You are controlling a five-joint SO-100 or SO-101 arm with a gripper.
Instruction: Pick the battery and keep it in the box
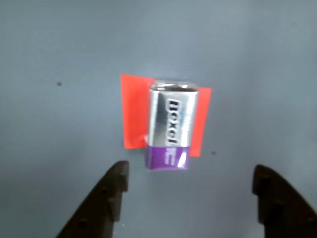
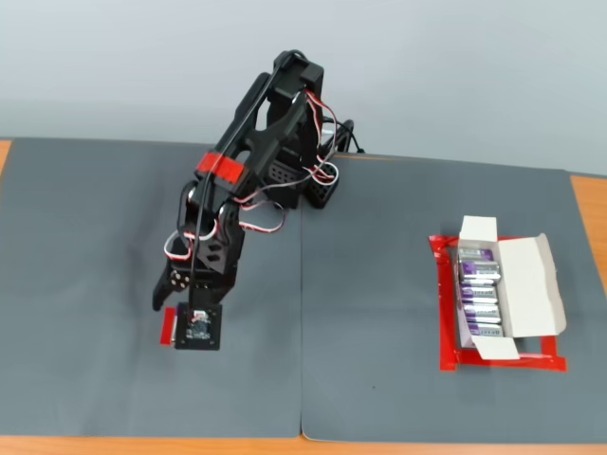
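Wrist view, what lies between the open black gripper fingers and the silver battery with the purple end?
Grey mat and the edges of the red tape patch, in the wrist view: the gripper is open, short of the battery.

The battery point(image 1: 169, 128) looks like shiny silver metal with a smooth purple end. Light bounces off it in the wrist view. Under it is a red tape patch point(image 1: 132, 111) that looks flat and smooth. The grey mat point(image 2: 398, 379) is dull and soft-looking, like cloth or foam, with no shine. The gripper point(image 1: 190, 186) has black fingers that look like matt plastic with small bumps along the edges. The box point(image 2: 526, 284) looks like plain white card. The table edge point(image 2: 588, 204) looks like smooth brown wood.
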